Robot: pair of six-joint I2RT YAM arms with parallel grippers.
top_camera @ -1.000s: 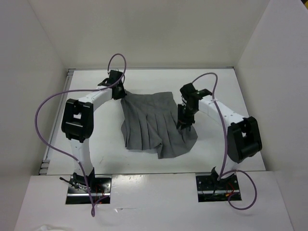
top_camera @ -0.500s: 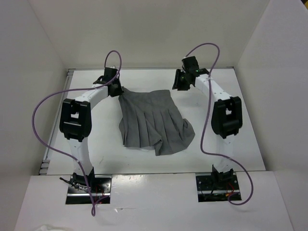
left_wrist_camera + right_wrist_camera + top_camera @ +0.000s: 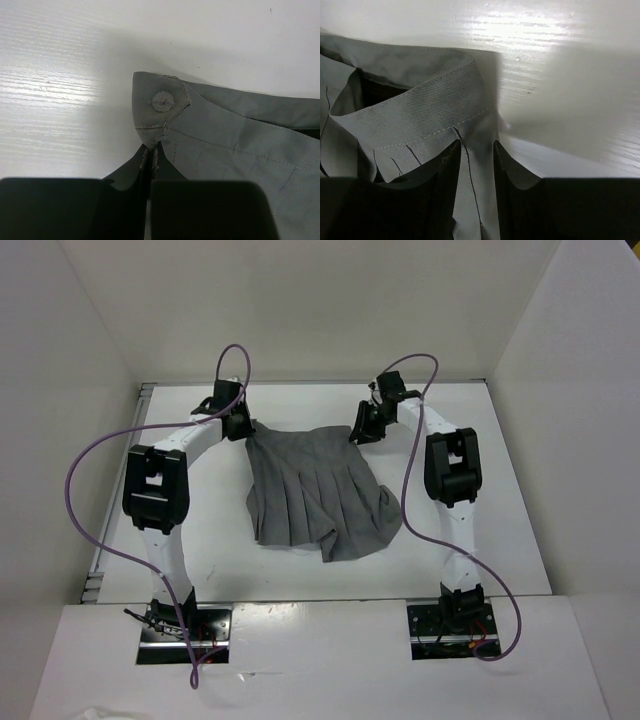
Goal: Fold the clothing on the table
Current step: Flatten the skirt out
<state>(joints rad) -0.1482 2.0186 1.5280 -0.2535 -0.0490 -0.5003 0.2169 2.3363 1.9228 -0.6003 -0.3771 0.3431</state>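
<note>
The skirt [image 3: 320,490] lies flat in the middle of the tabletop [image 3: 500,500], with its waistband [image 3: 305,438] along the far side and its hem [image 3: 330,540] fanned toward the arm bases. The left hand [image 3: 243,427] is clamped tight on the waistband's left corner, fingers together on the cloth just below the button [image 3: 163,101]. The right hand [image 3: 360,430] sits at the opposite corner, fingers apart and straddling the waistband's edge; cloth runs up between them but isn't pinched. So the waistband's long axis runs straight from one hand to the other. Once the right closes, I'd judge both corners can be drawn toward the hem together, folding the skirt across its length.
</note>
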